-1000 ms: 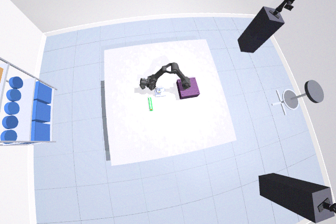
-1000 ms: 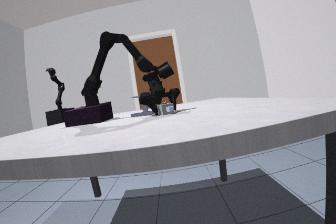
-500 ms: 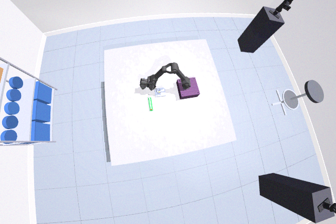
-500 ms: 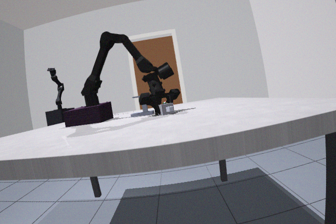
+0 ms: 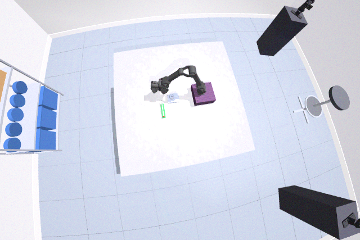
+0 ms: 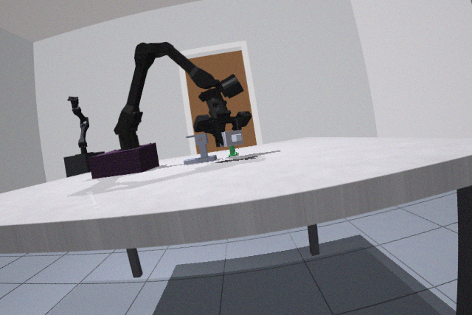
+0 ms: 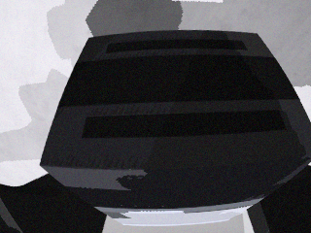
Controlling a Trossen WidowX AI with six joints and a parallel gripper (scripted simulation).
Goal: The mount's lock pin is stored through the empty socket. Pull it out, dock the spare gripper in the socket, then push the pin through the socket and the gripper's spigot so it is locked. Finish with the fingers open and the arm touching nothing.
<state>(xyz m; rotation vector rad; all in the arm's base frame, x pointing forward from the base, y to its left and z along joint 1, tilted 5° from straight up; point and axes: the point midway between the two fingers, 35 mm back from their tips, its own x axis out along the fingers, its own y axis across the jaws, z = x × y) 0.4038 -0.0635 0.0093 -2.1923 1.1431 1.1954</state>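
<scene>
My gripper (image 5: 164,90) (image 6: 229,136) is shut on the spare gripper, a boxy block. Its pale grey end (image 6: 227,139) shows between the fingers, raised above the table beside the mount. In the wrist view the spare gripper's dark body (image 7: 170,150) fills most of the picture, with a pale face at the bottom. The mount (image 5: 173,101) (image 6: 203,150) is a grey-blue upright on a flat base, its socket at the top. A long green piece (image 5: 161,111) (image 6: 231,150) with a small red spot lies near the mount. The lock pin is not clearly distinguishable.
My arm stands on a purple block (image 5: 207,98) (image 6: 118,164) on the pale table (image 5: 185,144) (image 6: 266,181). Off the table are two dark pedestals (image 5: 280,32) (image 5: 314,208) with other arms, a round stool (image 5: 339,98) and a shelf with blue items (image 5: 46,118).
</scene>
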